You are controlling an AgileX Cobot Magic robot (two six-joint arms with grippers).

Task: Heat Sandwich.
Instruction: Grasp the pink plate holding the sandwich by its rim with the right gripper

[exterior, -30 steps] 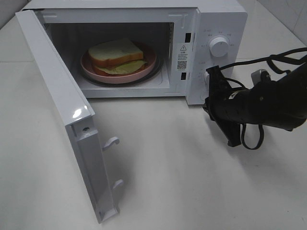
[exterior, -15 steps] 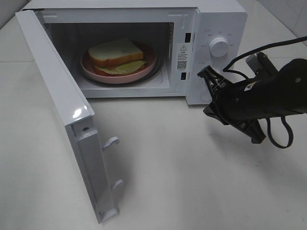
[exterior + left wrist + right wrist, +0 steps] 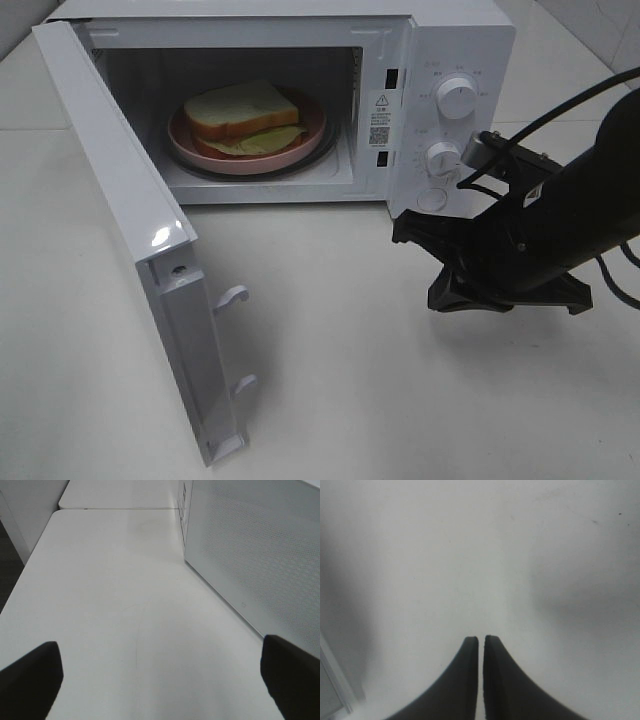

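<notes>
The sandwich (image 3: 243, 115), white bread with a pale green leaf sticking out, lies on a round pink plate (image 3: 310, 133) inside the open microwave (image 3: 460, 40). My right gripper (image 3: 402, 230) is shut and empty. It hangs low over the table just in front of the microwave's control panel. The right wrist view shows its fingertips (image 3: 481, 640) pressed together above bare white table. My left gripper (image 3: 161, 677) is open, with its fingers (image 3: 30, 680) spread wide over the table beside the microwave's perforated side wall (image 3: 250, 545). It is out of the exterior high view.
The microwave door (image 3: 130, 220) stands swung open toward the front left, with latch hooks (image 3: 232, 297) sticking out. Two knobs (image 3: 457, 98) (image 3: 442, 158) and a round button (image 3: 432, 198) sit on the control panel. Cables (image 3: 560, 110) trail behind the right arm.
The right arm has turned its gripper and come nearer the camera. The lower knob is now uncovered. Sandwich, plate and door have not moved.
</notes>
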